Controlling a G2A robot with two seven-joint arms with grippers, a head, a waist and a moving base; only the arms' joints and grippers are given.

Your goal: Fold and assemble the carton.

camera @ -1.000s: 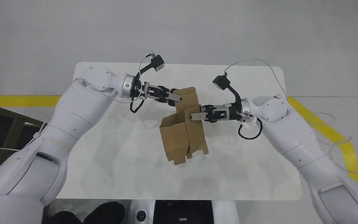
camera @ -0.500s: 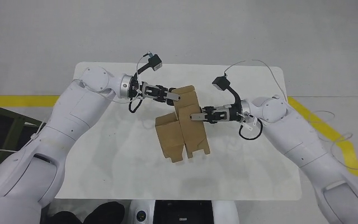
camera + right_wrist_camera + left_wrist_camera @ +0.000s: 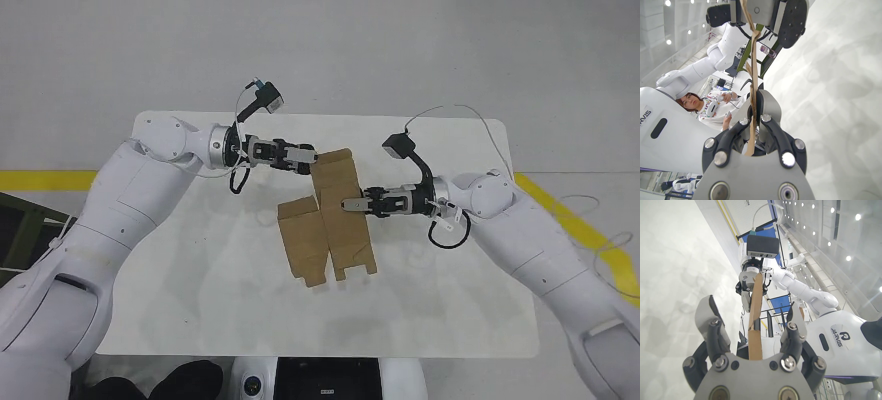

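**Flattened carton (image 3: 340, 235) held over the middle of the table (image 3: 200, 300); assembly barely begun.**
The right gripper (image 3: 348, 204) is clamped on one carton edge. The left gripper (image 3: 314, 158) is spread wide astride the opposite edge, not gripping. No panels appear squared and no flaps tucked, so erecting and closing seem left to do.

Big robotics test hall here: high ceiling (image 3: 829, 228) dotted with round lamps (image 3: 848, 258), a yellow line (image 3: 50, 180) running across grey floor (image 3: 400, 50), blue panels (image 3: 781, 301) behind, a white surface (image 3: 200, 300), and another white robot (image 3: 679, 184) standing far back.
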